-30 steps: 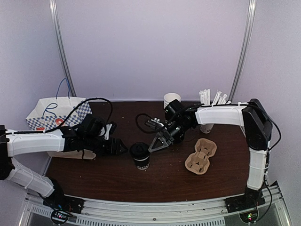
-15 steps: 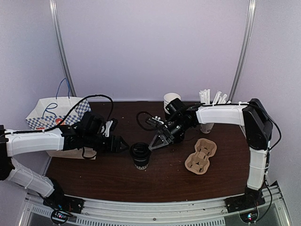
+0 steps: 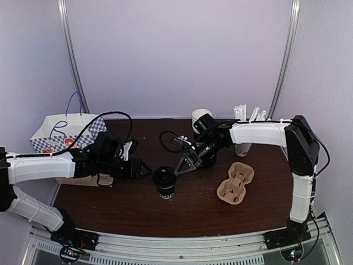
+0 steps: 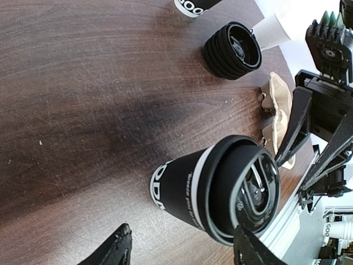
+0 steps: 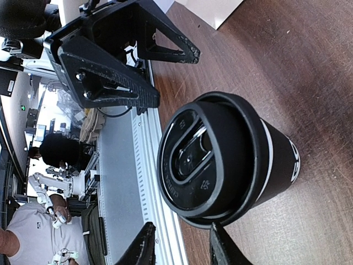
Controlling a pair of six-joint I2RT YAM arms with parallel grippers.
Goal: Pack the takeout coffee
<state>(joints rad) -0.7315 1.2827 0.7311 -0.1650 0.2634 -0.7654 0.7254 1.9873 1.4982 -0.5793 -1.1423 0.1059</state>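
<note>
Item count on the bench:
- Lidded black cup (image 3: 164,181): one.
- Open cup, white inside (image 3: 199,115): one.
- White cup (image 3: 241,150) holding straws (image 3: 248,114): one; the straws are too many to count.
- Stack of black lids (image 4: 234,48): one.
- Pulp cup carrier (image 3: 235,182): one.
- Paper bag (image 3: 65,132): one.
- Claws: two, left claw (image 3: 146,170) and right claw (image 3: 178,170).

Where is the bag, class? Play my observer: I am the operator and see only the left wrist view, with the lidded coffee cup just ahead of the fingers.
Observer: A blue-checked paper bag sits at the left edge of the table, well left of the coffee cup.
Operator: Is the pulp cup carrier free?
Observer: Yes, both wells of the cup carrier look empty.
</note>
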